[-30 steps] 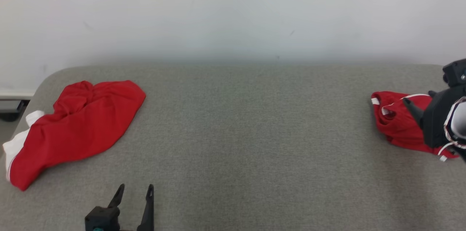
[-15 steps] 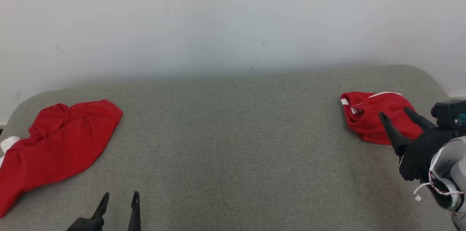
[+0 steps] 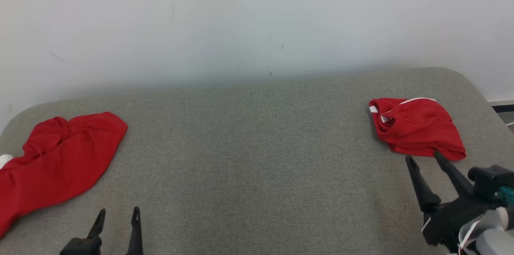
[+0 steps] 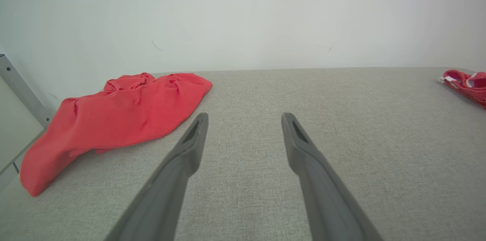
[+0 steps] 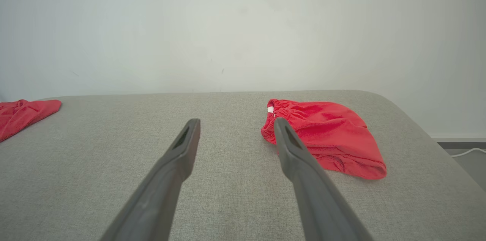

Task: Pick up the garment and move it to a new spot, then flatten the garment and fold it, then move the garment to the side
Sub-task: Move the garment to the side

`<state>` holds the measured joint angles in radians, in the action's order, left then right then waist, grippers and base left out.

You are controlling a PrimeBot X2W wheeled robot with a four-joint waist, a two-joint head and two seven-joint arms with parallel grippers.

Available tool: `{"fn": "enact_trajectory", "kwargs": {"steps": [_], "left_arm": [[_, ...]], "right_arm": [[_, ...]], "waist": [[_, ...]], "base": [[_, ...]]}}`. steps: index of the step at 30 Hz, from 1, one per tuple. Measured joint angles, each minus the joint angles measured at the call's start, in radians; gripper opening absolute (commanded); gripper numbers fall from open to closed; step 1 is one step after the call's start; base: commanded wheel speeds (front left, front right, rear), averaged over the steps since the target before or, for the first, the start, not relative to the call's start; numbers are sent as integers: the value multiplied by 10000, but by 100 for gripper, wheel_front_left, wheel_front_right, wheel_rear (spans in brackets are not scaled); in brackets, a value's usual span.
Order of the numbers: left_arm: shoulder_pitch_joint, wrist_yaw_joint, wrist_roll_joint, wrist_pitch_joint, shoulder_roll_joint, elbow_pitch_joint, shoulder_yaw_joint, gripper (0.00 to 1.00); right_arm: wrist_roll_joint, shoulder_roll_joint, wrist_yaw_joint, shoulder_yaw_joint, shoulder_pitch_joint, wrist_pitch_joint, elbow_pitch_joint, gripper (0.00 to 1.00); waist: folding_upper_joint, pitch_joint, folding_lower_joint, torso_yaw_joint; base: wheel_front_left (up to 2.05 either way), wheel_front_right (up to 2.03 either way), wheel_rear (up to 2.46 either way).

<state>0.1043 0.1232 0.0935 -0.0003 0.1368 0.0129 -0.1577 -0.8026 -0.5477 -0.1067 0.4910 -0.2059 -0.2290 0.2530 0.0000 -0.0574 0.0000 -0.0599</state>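
A crumpled red garment (image 3: 60, 154) with a bit of white at its left edge lies on the left end of the grey padded table (image 3: 257, 146). A smaller, compact red garment (image 3: 417, 128) with a white-trimmed waistband rests near the right end. My right gripper (image 3: 423, 157) is open, its tips just short of that compact garment's near edge and apart from it. In the right wrist view my right gripper (image 5: 236, 121) has the compact garment (image 5: 326, 134) ahead to its right. My left gripper (image 3: 118, 211) is open and holds nothing, with the crumpled garment (image 4: 125, 115) ahead to its left.
A pale wall (image 3: 257, 14) rises right behind the table. The table's right end has a rounded corner, with the floor beyond it, where a white cable (image 5: 465, 152) lies. A grey metal frame (image 4: 19, 85) stands off the left end. Bare grey padding spans the stretch between the two garments.
The head view has shifted. My right gripper has drawn back off the compact garment toward the near edge, still open. The left gripper sits about as low in the view as before.
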Motion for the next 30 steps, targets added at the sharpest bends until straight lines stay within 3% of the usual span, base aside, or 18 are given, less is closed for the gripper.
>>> {"fn": "enact_trajectory", "kwargs": {"steps": [15,30], "left_arm": [[337,2,-364,326,73,-316,236,100],[533,10,-391,523,-261,-581,633,100]], "right_arm": [[1212,79,-174,-387,1315,-104,-568,100],[1950,1003,-178,-2435,2088,-188,-351,100]], "waist": [[0,66,0,53],[0,163,0,-90]], "base": [[0,0,0],[0,0,0]]}}
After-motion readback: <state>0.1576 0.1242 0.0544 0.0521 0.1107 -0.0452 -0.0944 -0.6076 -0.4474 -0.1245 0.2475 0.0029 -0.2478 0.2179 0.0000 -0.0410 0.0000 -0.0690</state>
